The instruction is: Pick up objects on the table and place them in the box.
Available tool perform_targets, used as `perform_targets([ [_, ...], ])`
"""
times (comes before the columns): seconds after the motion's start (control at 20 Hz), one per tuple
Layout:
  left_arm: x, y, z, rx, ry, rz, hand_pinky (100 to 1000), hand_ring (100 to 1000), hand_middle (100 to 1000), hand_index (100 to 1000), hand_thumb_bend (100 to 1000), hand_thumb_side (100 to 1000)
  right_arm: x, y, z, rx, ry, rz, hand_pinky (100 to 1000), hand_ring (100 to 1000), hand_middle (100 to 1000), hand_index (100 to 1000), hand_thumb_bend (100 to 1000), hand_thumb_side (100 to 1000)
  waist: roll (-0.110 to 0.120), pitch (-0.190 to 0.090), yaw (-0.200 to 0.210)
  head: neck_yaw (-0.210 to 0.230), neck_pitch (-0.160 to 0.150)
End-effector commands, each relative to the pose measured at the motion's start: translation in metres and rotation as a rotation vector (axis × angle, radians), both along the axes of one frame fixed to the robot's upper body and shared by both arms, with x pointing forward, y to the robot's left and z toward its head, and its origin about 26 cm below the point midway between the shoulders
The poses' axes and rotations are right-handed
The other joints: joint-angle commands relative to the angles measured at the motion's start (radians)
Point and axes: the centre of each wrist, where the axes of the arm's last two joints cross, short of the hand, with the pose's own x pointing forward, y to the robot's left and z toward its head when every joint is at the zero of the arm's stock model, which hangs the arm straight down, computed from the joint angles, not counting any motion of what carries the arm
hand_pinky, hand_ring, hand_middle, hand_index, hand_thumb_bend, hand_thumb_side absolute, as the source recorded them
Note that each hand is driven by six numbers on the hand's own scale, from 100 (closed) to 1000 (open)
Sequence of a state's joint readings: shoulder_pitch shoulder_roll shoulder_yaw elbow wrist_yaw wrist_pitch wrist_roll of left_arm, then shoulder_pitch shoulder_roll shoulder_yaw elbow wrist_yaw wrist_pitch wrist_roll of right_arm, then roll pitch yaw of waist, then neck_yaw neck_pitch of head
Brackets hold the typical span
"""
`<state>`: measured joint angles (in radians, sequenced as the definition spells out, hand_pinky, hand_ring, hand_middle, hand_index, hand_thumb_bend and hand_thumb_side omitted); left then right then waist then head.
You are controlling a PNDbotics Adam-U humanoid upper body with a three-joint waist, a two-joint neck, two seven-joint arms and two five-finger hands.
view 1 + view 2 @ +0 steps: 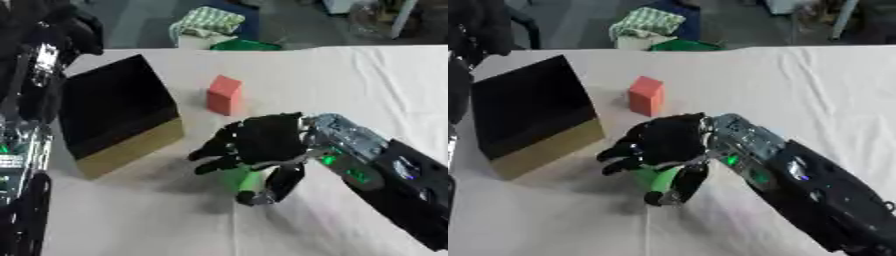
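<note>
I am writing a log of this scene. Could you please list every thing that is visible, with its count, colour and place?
box: one, black inside with tan side wall, on the left part of the table, open
red block: one, red, standing on the table right of the box, apart from it
green object: one, green, under the right hand near the middle of the table, mostly hidden
tablecloth: one, white, covers the table
checked cloth: one, green and white, beyond the far edge of the table
right hand: one, black, fingers stretched out over the green object
left arm: one, black and silver, along the left edge; its hand is in the top-left corner
</note>
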<state>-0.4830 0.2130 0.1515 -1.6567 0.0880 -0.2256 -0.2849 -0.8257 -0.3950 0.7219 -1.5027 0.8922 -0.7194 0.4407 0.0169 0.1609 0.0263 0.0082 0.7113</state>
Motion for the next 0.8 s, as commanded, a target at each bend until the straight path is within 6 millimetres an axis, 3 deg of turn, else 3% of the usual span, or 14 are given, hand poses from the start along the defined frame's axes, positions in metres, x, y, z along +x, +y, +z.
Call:
perform_targets([
  [0.05,-0.001,0.003,0.012,0.017,-0.036,-0.001,706,578,577,879,100,744,0.003,0.001,0.001,-0.228,-0.066,0.118,846,914,986,997,171,447,0.002,-0.012,0.002,-0.002,-0.006],
  [0.8,-0.001,0.004,0.012,0.016,-0.036,-0.002,706,577,576,879,100,744,0.010,-0.001,-0.013,-0.231,-0.085,0.090,843,900,938,993,127,431,0.001,-0.009,0.004,-0.004,-0.009],
])
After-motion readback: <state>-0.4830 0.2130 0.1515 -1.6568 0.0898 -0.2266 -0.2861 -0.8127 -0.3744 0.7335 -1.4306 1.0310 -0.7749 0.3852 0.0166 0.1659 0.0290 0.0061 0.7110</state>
